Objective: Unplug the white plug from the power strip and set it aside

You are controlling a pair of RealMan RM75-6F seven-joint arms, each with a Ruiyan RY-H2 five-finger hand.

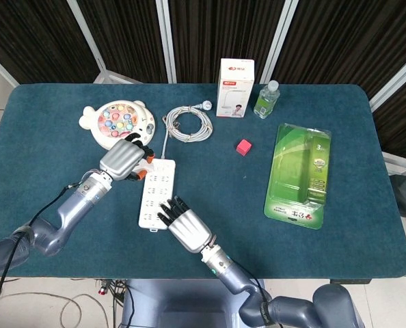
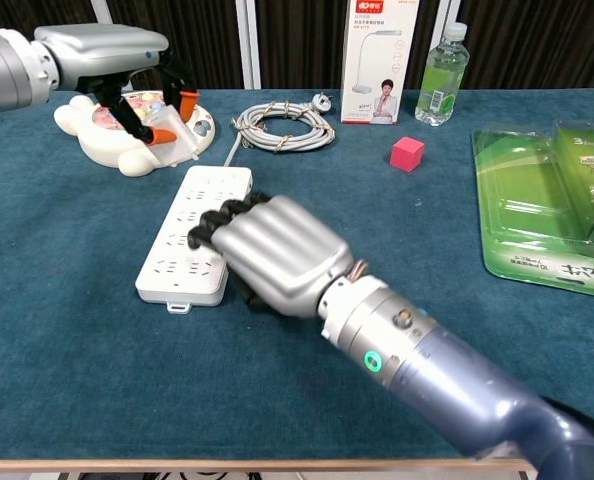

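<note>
One white plug (image 2: 177, 140), glossy plastic, sat pinched in the left hand (image 2: 127, 62) fingers, clear of the one flat rectangular power strip (image 2: 199, 232) mid-bench; the right hand (image 2: 272, 252) fingers lifting away from it.

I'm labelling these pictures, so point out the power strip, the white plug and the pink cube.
power strip (image 2: 205, 203): chest view, bare top face near its far end.
white plug (image 2: 169, 139): chest view, body held in the left hand.
pink cube (image 2: 407, 154): chest view, front face.
</note>
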